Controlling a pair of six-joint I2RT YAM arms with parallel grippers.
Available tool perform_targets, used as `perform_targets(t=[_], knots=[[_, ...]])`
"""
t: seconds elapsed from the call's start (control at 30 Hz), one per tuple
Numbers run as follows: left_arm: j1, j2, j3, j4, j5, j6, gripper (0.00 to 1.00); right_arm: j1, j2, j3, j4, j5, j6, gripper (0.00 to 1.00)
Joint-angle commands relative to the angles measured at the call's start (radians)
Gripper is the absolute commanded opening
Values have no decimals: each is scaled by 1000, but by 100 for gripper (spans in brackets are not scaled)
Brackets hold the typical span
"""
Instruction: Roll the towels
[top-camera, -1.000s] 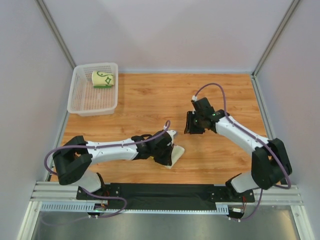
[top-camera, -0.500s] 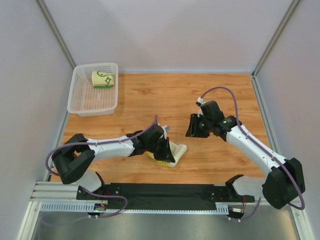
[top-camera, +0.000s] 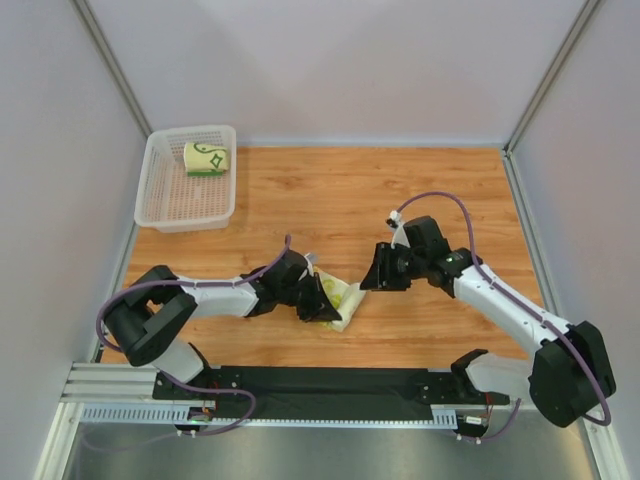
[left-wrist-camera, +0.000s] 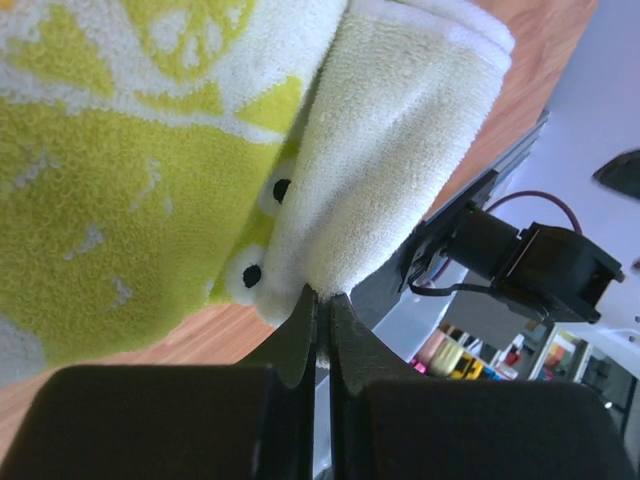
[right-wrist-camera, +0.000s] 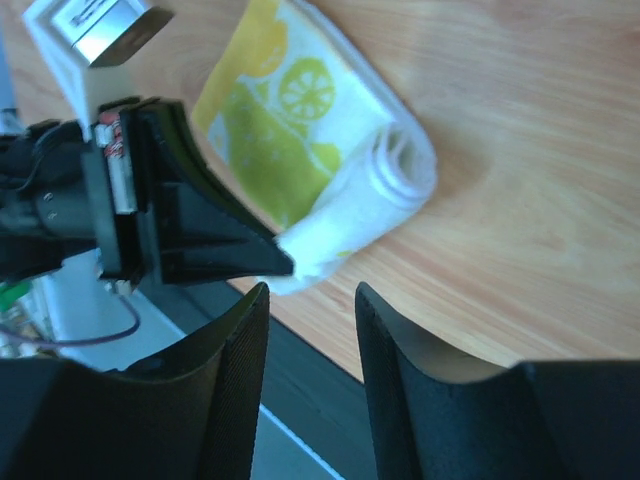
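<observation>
The yellow towel (top-camera: 340, 297) lies on the table (top-camera: 330, 190) at about 6 o'clock from the board's middle, close to the near edge. It is only partly rolled. In the right wrist view its lemon print faces up, and the coiled cream layers show at the end toward 3 o'clock. The outer flap is not tucked in, and a pale corner sticks out at the roll's 7 o'clock. Whether that corner is lifted off the wood I cannot tell.

The left gripper (top-camera: 322, 298) comes in from the towel's 9 o'clock. Its jaws are pressed together on that cream edge, and the left wrist view shows the fabric pinched right at the tips and bulging out above them.

The right gripper (top-camera: 378, 273) hovers at the towel's 2 o'clock, just beside the roll but apart from it. Its jaws stand partly spread with nothing between them, and in its own view they point toward the pinched corner.

The lined towel (top-camera: 207, 158) is well apart from all this. It is rolled and lies in the far end of the basket (top-camera: 160, 205), toward that basket's 1 o'clock. The basket itself sits in the table's 10 o'clock corner against the left wall.
</observation>
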Motion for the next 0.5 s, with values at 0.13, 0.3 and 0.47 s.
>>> perform_targets(t=[0.13,0.3,0.47], knots=[[57,53,-68,99,36,-63,0,15,32,-80,247,-210,77,44],[114,89,-84,96,70,-46,0,18,98,-100,256,-139,69,45],[160,149,-68,47,117,15,0,26,167,-109,296,-102,63,46]])
